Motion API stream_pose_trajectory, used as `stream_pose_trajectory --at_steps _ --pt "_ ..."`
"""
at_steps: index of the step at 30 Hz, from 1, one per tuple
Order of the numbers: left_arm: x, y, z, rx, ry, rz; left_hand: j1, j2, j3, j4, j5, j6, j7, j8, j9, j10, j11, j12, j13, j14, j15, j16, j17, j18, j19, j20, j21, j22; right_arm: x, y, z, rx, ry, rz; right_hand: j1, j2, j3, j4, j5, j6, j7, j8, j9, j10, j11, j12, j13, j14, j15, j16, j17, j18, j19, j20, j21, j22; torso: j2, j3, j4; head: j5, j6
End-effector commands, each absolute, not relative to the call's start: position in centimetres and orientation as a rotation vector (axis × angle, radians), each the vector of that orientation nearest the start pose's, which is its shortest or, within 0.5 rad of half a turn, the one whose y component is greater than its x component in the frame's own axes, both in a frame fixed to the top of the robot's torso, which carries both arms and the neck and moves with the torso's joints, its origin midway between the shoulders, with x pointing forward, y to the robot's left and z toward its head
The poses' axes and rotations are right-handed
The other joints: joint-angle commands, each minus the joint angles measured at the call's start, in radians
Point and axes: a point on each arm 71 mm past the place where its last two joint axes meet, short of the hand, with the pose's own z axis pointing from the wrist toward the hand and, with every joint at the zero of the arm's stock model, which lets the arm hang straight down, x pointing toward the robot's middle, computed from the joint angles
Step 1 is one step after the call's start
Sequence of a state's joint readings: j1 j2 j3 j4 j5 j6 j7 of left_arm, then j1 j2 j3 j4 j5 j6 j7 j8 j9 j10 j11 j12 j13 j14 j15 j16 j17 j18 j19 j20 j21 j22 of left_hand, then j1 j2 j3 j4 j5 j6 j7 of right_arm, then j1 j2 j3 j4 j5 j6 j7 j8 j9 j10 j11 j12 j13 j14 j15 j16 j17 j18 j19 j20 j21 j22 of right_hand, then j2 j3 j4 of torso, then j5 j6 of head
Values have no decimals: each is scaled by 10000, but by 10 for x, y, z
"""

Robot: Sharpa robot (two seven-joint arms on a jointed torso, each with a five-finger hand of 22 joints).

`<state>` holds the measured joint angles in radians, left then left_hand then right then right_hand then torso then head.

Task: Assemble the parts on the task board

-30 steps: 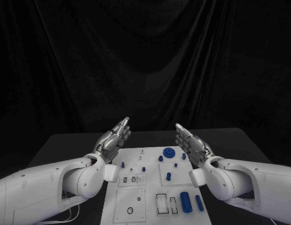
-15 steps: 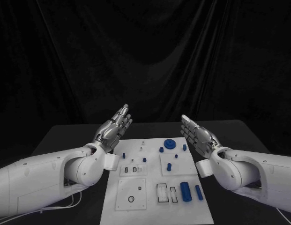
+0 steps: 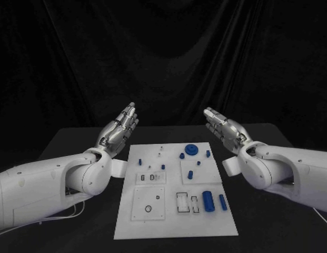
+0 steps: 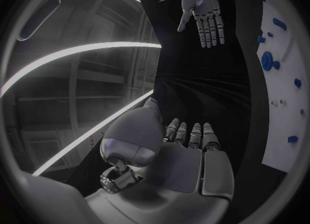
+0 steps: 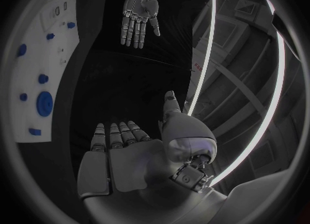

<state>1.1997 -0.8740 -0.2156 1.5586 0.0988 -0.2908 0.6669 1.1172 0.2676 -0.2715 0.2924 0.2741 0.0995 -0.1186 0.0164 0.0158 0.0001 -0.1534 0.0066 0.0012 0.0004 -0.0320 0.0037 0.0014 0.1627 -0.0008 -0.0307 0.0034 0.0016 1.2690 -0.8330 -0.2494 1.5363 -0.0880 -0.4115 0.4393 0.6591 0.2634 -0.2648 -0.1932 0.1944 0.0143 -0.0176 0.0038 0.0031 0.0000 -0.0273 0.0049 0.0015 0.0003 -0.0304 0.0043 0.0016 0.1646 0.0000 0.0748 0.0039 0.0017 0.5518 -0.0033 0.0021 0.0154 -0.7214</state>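
Now both my hands are raised, flat and holding nothing: left hand point(image 3: 120, 129), right hand point(image 3: 225, 128). Between them lies the board point(image 3: 163, 221) on the table point(image 3: 72, 142), blue parts point(image 3: 208, 200) resting on it.

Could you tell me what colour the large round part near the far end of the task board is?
Blue; the round part shows best in the head view.

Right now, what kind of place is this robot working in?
Probably a robotics test or demo booth: a black table backed by a black curtain, a white task board carrying small blue parts, and both robot hands open, left and right.
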Motion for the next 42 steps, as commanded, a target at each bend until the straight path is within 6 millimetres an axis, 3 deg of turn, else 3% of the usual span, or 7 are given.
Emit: stream_pose_trajectory --at_steps 1,2,5,12,16,23,42 --pt "458 227 -215 -9749 12914 -16019 111 -42 -67 -17 -68 80 8 6 16 -1 33 -66 -12 -4 -1284 -37 -14 136 8 -110 -34 -16 481 -207 -200 7172 15764 12993 2201 -571 -175 2013 445 63 -5 21 27 0 257 -49 -15 -3 225 -43 -16 150 0 694 -39 -17 157 -30 31 43 -217" --pt "458 229 -214 -9609 12903 -15982 120 -42 -66 -18 -67 87 16 8 17 -1 39 -66 -12 -4 -1280 -37 -14 140 8 -111 -34 -16 484 -208 -194 6464 15857 12764 3481 -1672 309 4024 597 106 -254 20 29 0 46 -49 -15 -3 440 -43 -16 106 0 1059 -39 -17 227 -43 40 46 -217" --pt "457 237 -212 -9371 12858 -15900 207 -38 -49 -23 -57 149 68 16 26 -1 78 -66 -12 -4 -1242 -37 -14 157 8 -115 -34 -16 492 -208 -179 4562 16204 11956 4421 -2574 1066 4876 309 351 -171 67 74 0 220 -49 -15 -3 635 -43 -16 146 71 1338 2 17 411 -89 72 38 -233" --pt "455 249 -198 -8919 12617 -15968 401 -35 -25 -22 1 299 194 36 43 -1 173 -66 -12 -4 -1075 -37 -14 132 8 -28 -34 -16 504 -206 -140 1094 17032 9493 6105 -2528 1368 4724 740 1465 354 204 209 272 765 21 56 1799 1901 258 270 157 3058 2132 832 440 924 -165 204 -114 -95" --pt "455 254 -189 -8026 12636 -16005 647 -57 -13 -16 19 431 222 47 55 -1 179 -66 -12 -4 -808 -37 -14 115 8 252 -34 -16 507 -205 -128 -561 17399 7910 6781 -2502 1721 4555 539 2307 792 285 287 1344 1463 211 207 7256 2138 1233 944 143 7355 2142 1707 723 1069 -187 295 -172 -131" --pt "450 261 -175 -6985 12594 -15936 849 -77 -25 -9 87 635 278 66 75 -1 217 -66 -12 -4 -532 -37 -14 141 8 570 -34 -16 509 -193 -117 -4121 17047 5098 7591 -2583 2951 3707 354 6753 874 883 702 7157 1462 939 736 12477 763 2526 2136 57 12034 679 2349 884 1278 -224 438 -310 -63" --pt "450 264 -171 -6680 12612 -16144 1365 -10 86 -12 918 712 414 66 77 -1 340 -66 -12 -4 -185 -37 -14 152 8 976 -34 -16 503 -152 -129 -7455 16722 3607 7755 -2863 3517 2147 115 8346 1019 628 723 9315 662 735 778 14413 -290 7370 6154 137 14151 -289 5312 3244 1332 -302 610 -459 -256"
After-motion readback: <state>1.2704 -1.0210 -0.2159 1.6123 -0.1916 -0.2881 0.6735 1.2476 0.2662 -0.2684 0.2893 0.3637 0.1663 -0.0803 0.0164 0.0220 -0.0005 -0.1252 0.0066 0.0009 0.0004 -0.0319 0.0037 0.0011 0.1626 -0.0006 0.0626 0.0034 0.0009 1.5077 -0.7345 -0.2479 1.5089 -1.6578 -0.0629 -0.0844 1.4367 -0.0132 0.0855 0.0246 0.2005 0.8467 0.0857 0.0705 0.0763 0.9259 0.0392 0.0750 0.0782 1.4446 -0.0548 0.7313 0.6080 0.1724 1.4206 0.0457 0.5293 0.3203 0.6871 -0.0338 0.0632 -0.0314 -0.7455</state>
